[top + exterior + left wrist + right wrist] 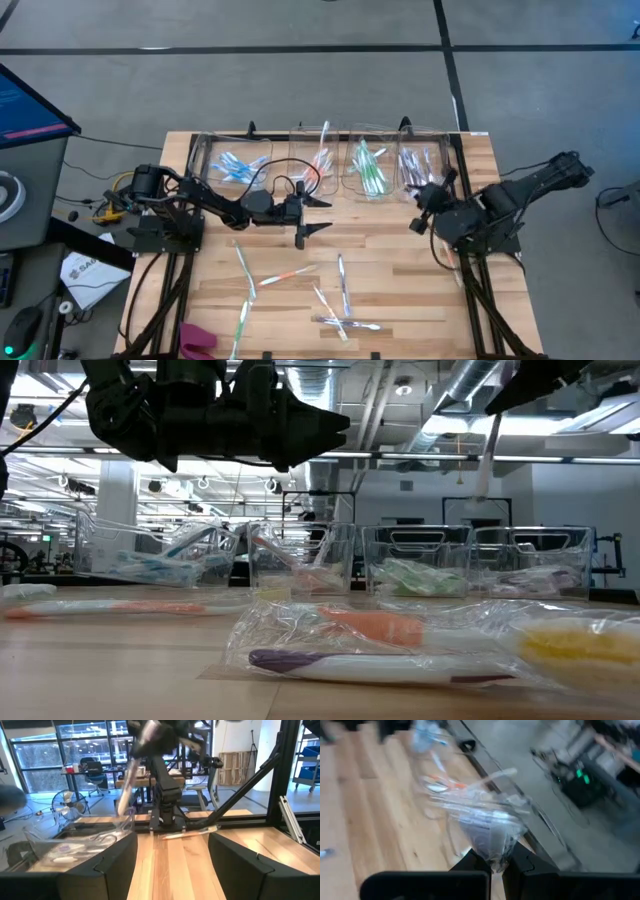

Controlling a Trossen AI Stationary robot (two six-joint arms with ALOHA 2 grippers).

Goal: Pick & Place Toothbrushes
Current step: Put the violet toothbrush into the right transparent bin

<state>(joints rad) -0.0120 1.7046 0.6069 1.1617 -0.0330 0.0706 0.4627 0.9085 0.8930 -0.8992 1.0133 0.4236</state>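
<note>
High view, layout: four clear bins [300, 150] stand in a row along the 12 o'clock edge of the wooden table [200, 290], holding sorted toothbrushes [368, 168]; loose toothbrushes [343, 300] lie scattered toward 6 o'clock, well apart from the bins.

Right gripper: the right gripper [496, 862] is pinched on a wrapped toothbrush [485, 822], its clear wrapper crumpled between the two dark fingers; it hangs near the bin at the 3 o'clock end of the row.

Left gripper: the left gripper [312, 215] hovers above the table's centre, just on the 6 o'clock side of the bins, fingers spread wide with nothing between them.

Step in hand: my guess is that the right arm is carrying its brush to the purple-accent bin [420, 165] while the left arm is free for a new pick.

Handling: each brush looks very light, slim and stiff, but the crinkly film around it is likely slippery and springy, so a pinch on film alone could let the handle slide out.

Where to grip: across the middle of the handle, squarely over the hard plastic, not at the loose wrapper ends.

Risk: crossed brushes [335, 322] near 6 o'clock touch one another, so lifting one may drag its neighbour.
</note>
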